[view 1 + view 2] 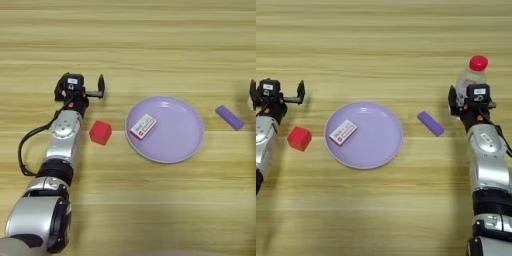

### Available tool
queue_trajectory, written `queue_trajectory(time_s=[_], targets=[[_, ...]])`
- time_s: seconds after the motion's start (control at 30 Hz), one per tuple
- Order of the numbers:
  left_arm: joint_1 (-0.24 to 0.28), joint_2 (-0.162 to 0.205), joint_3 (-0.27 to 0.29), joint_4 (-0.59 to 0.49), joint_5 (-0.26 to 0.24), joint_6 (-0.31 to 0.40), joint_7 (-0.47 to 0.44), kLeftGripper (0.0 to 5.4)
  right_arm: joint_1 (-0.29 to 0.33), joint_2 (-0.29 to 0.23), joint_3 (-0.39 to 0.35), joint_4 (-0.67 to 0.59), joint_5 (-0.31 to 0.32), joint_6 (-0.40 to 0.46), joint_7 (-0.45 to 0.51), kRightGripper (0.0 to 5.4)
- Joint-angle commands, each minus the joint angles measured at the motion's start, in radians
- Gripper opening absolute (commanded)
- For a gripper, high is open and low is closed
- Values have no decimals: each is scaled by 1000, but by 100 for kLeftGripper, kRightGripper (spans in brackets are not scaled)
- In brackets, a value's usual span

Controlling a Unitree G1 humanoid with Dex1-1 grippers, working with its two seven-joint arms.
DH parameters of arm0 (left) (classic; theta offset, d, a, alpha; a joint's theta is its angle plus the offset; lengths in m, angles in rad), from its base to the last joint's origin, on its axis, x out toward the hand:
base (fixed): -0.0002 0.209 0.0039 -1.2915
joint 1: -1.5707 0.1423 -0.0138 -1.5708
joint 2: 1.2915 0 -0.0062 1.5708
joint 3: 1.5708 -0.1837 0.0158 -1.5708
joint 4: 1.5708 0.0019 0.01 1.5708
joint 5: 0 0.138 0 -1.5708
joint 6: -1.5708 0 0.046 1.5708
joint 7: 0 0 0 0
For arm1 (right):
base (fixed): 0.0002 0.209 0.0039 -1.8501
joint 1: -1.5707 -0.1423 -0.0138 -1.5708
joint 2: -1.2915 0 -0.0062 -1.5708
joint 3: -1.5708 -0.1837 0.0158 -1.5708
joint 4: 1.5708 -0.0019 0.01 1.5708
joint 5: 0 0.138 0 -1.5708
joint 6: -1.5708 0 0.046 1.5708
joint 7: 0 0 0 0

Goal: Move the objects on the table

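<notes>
A small red cube (100, 132) lies on the table (128, 45) beside my left forearm. My left gripper (81, 86) is open just beyond and left of the cube, holding nothing. A purple bar (430, 123) lies right of the plate. The clear bottle (466, 81) with a red cap (478, 63) is held upright in my right gripper at the right. My right gripper (472, 100) is at the bottle's lower part, jaws partly closed either side of it; one dark finger (452, 102) stands just left of the bottle. The bottle's base is hidden behind the gripper.
A lilac plate (175, 145) sits mid-table with a small white and red card (143, 126) lying in it. A black cable (22, 150) loops beside my left forearm.
</notes>
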Motion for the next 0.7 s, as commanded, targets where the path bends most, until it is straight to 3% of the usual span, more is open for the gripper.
queue_trajectory(time_s=[0.03, 0.7], targets=[[-9, 8, -3, 5, 7, -6, 1, 540, -63, -15, 7, 70, -3, -66, 10, 318], [7, 4, 1, -30, 0, -4, 3, 540, -98, 15, 39, 234, -6, -150, 30, 318]])
